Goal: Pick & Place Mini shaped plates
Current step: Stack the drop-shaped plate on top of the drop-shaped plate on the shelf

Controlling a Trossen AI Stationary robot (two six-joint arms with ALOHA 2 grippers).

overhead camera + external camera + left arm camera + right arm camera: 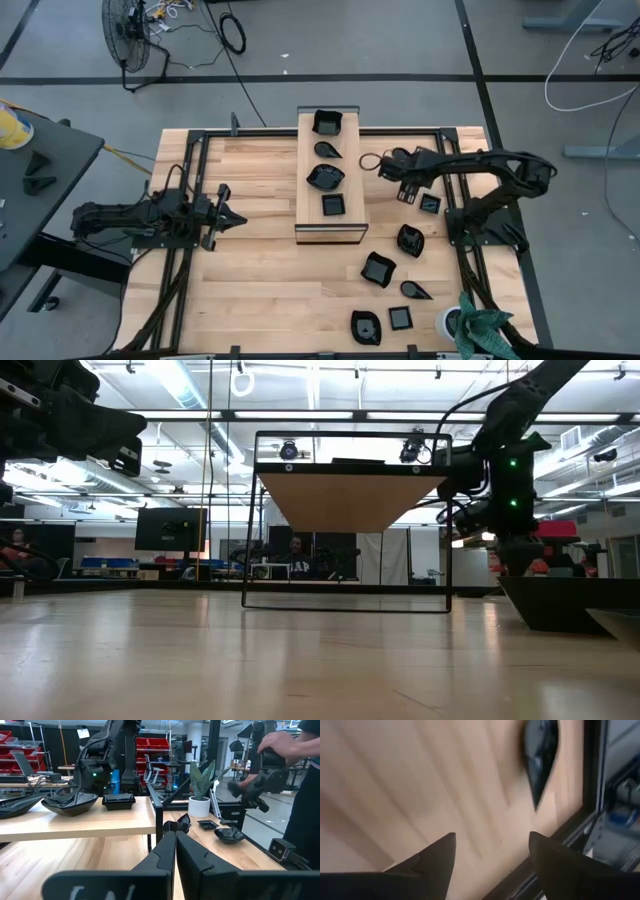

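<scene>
The right tool (408, 194) is held wide apart and empty above bare tabletop (260, 290), just beside a square plate (430, 204) near the right edge. The left tool (232, 218) is pressed together, parked left of the board (329, 234), where four plates (326, 177) are lined up.

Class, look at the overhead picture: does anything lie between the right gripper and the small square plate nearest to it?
Nothing visible does. The right gripper, fingers open, hangs just beside the small square plate, with only bare table between them. The left gripper waits shut, far off.
</scene>
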